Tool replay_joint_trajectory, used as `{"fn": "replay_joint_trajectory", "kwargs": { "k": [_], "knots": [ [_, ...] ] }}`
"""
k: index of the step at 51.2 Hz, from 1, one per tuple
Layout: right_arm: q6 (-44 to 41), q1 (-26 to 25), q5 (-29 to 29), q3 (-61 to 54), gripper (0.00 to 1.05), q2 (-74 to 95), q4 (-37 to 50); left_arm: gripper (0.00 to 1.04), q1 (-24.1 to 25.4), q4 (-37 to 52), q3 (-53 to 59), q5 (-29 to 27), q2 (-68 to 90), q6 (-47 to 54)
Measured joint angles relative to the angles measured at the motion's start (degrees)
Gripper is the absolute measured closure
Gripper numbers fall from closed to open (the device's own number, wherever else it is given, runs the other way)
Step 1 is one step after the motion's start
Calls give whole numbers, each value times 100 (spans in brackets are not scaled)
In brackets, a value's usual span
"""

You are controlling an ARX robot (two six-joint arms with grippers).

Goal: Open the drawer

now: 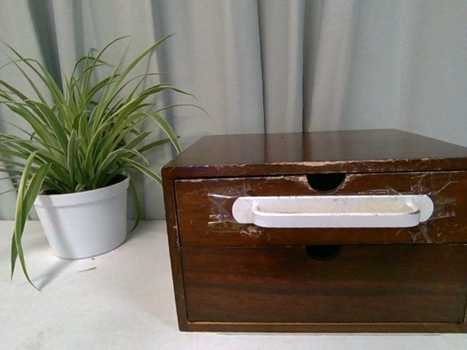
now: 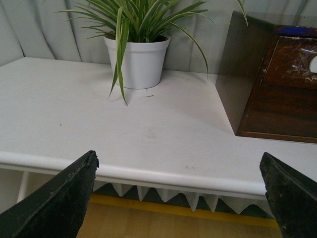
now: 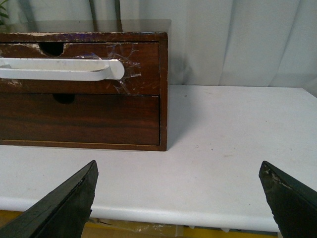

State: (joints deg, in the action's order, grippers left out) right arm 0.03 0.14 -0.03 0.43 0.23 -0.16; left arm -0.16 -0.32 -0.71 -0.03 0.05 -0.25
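Note:
The drawer (image 1: 211, 199) is the upper one of a dark brown wooden cabinet. It is shut and has a long white handle (image 1: 332, 210) held on by clear tape, a half-round notch and chipped edges. Its handle also shows in the right wrist view (image 3: 59, 69), and the drawer front shows in the left wrist view (image 2: 292, 62). Neither arm shows in the front view. My left gripper (image 2: 178, 198) is open and empty over the table's front edge, well short of the cabinet. My right gripper (image 3: 178, 201) is open and empty, also at the front edge.
A plain lower drawer (image 1: 329, 284) without a handle sits below. A potted striped plant in a white pot (image 1: 83, 221) stands left of the cabinet on the white table (image 1: 84, 330). A grey curtain hangs behind.

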Motion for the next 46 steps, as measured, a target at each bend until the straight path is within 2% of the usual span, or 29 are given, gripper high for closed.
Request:
{"fn": "replay_joint_trajectory", "kwargs": {
  "k": [46],
  "knots": [
    [0,-2,-2,0,9,0,0,6,0,0,0,0,2,0]
  ]
}}
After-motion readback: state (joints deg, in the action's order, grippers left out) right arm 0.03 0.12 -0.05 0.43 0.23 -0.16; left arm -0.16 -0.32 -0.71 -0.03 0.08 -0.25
